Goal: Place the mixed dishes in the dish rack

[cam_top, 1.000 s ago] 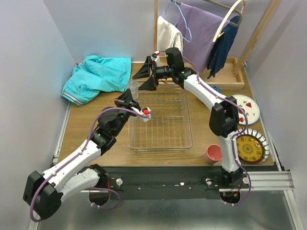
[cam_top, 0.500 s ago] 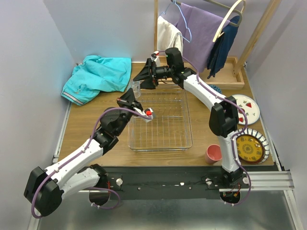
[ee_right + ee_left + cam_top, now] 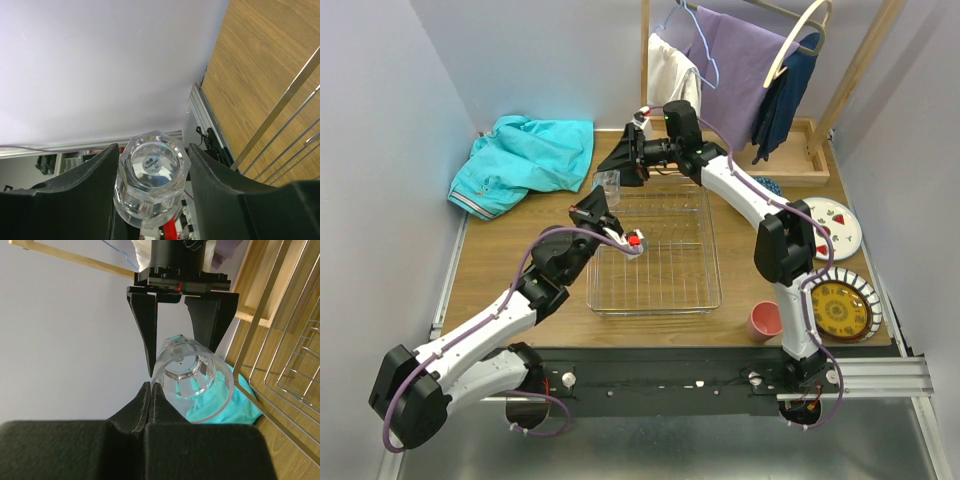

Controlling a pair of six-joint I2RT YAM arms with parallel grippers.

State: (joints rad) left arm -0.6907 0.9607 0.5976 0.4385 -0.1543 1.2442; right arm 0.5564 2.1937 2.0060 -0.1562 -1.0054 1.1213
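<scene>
Wooden table (image 3: 490, 250): items resting on its surface.
Dish rack (image 3: 656, 312) at centre; teal garment (image 3: 525, 160) at 10 o'clock; clothes rack base (image 3: 800, 165) at 1; white plate (image 3: 840, 225) at 3; yellow striped-rim plate (image 3: 842, 308) at 4; pink cup (image 3: 765, 321) at 5.

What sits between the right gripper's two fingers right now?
The small clear glass, base toward the camera in the right wrist view; the left gripper pinches its rim.

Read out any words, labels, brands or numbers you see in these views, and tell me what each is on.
A round label on the base of the small clear glass: print too small to read.
Nothing else in any view carries readable words, brands, numbers or signs.
</scene>
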